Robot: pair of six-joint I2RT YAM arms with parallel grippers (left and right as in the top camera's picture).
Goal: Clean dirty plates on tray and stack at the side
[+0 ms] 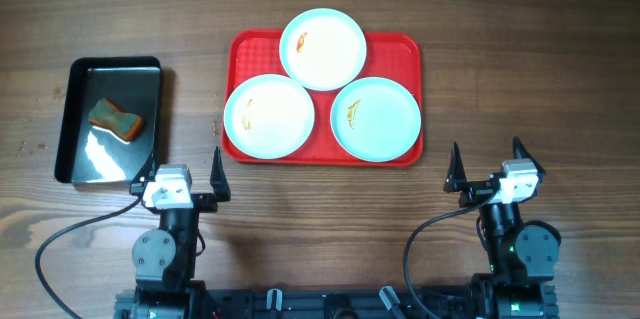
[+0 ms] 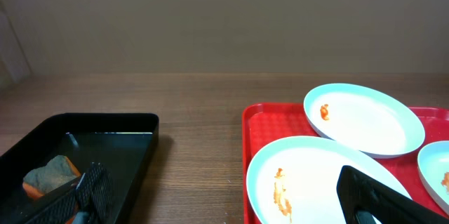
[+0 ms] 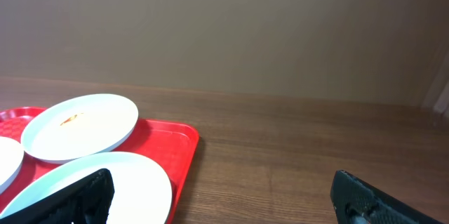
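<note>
Three pale blue plates lie on the red tray (image 1: 400, 49): one at the back (image 1: 323, 49), one front left (image 1: 268, 116), one front right (image 1: 375, 118). Each has small orange smears. My left gripper (image 1: 180, 171) is open and empty in front of the tray's left corner. My right gripper (image 1: 490, 164) is open and empty to the right of the tray's front. In the left wrist view the front-left plate (image 2: 309, 175) and the back plate (image 2: 365, 119) show on the tray (image 2: 256, 133). In the right wrist view the back plate (image 3: 81, 127) and the front-right plate (image 3: 133, 182) show on the tray (image 3: 179, 147).
A black glossy tray (image 1: 85, 139) stands at the left with an orange and green sponge (image 1: 117, 119) in it; it also shows in the left wrist view (image 2: 119, 140) with the sponge (image 2: 45, 175). Bare wooden table lies right of the red tray.
</note>
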